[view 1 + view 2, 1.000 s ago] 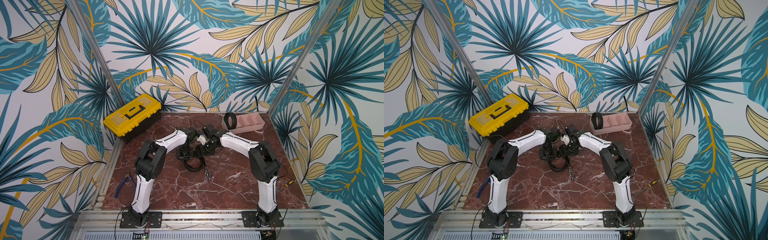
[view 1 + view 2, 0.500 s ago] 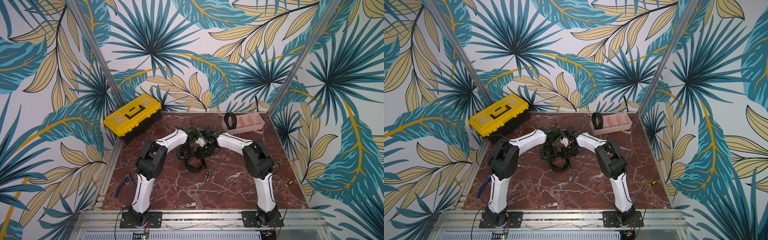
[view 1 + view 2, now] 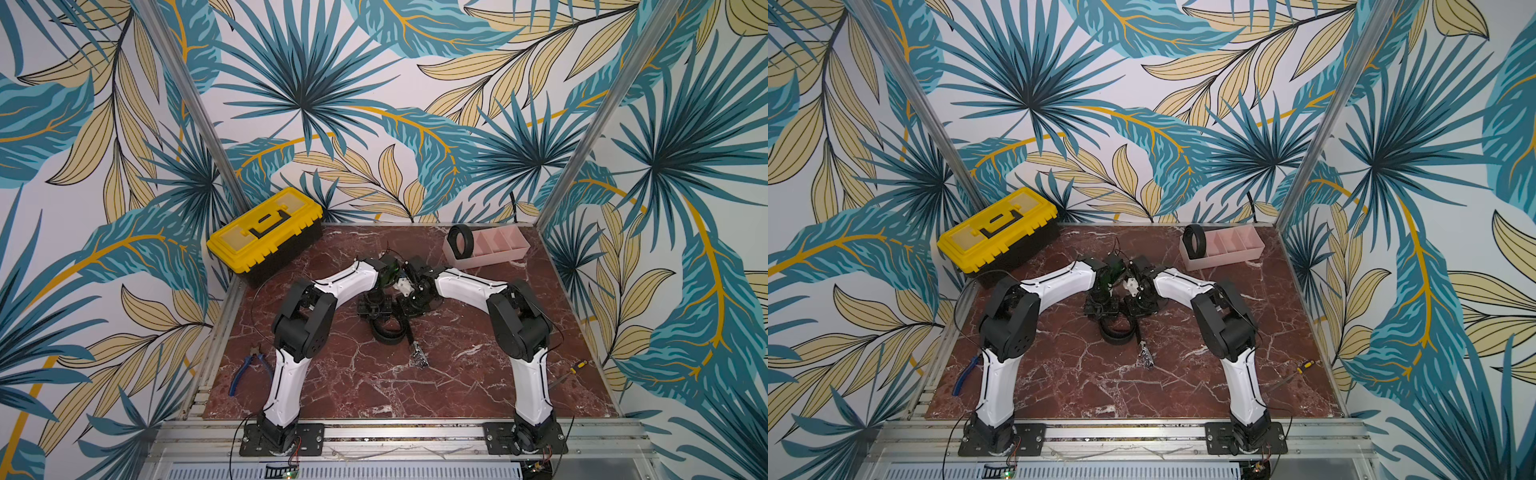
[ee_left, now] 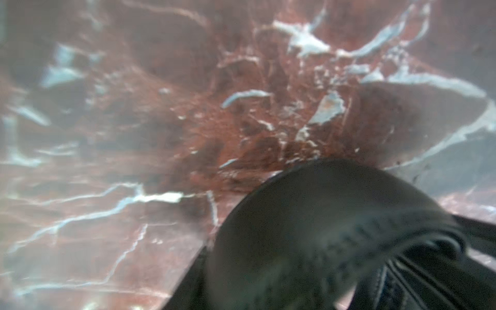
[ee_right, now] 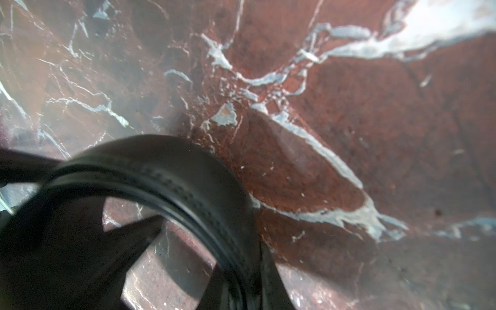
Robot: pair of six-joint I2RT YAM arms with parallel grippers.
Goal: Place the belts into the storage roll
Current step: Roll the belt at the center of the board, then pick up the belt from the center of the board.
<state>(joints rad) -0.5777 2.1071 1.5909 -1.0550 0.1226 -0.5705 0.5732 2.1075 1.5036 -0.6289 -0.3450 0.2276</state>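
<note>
Two grippers meet low over the middle of the table (image 3: 374, 395), side by side and pointing down. From above, the left gripper (image 3: 374, 307) and the right gripper (image 3: 409, 305) are just dark lumps. I cannot tell how wide either one is, or if it is holding anything. Right under them, and a little nearer to the robot's feet, lies the loose belt (image 3: 388, 332). It is a black strap curled into messy rings on the red stone top. One end runs out from the rings to a shiny buckle (image 3: 419, 358), which lies flat on the table. Each wrist camera shows a big black loop of this belt very close up, blurry in the left wrist view (image 4: 322, 228) and sharper in the right wrist view (image 5: 174, 174). Dark finger tips show at the bottom of both. Farther back, near the back wall, sits the pink tray (image 3: 490, 259) with its four little boxes. The rolled belt (image 3: 461, 241) stands on its edge like a small tyre in the end box closest to the toolbox (image 3: 266, 232). The other three boxes look pink inside. The yellow and black toolbox is shut and sits in the back corner on the left arm's side. Blue pliers (image 3: 249, 370) lie by the table edge on the left arm's side. A small screwdriver (image 3: 575, 368) lies by the edge on the right arm's side.
</note>
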